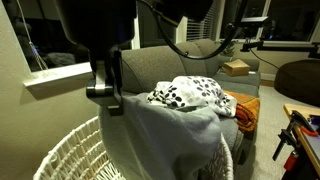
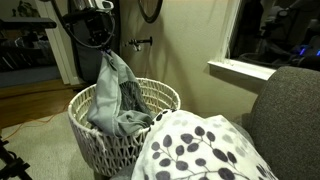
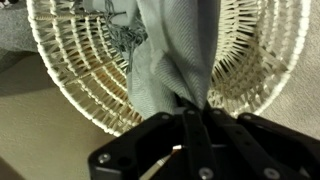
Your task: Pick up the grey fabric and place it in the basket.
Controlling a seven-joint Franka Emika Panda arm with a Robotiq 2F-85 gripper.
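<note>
your gripper [image 3: 190, 108]: pinched tight on the grey fabric [image 2: 112, 95] | fabric: hangs down from it above the basket [image 2: 100, 150], bottom end bunched up inside | spotted white cloth [image 2: 195, 150]: lying on the couch [image 2: 290, 110] right beside the basket

The soft blue-grey fabric throw [image 2: 106, 95], centre left, was fringed. The round woven-lattice basket [image 2: 95, 146] below it was off-white. Lower right, a white cloth [image 2: 200, 148] carried black leaf-like spots. In an exterior view, an orange cloth [image 1: 246, 110] glowed at right, against a grey upholstered couch [image 1: 160, 66].
</note>
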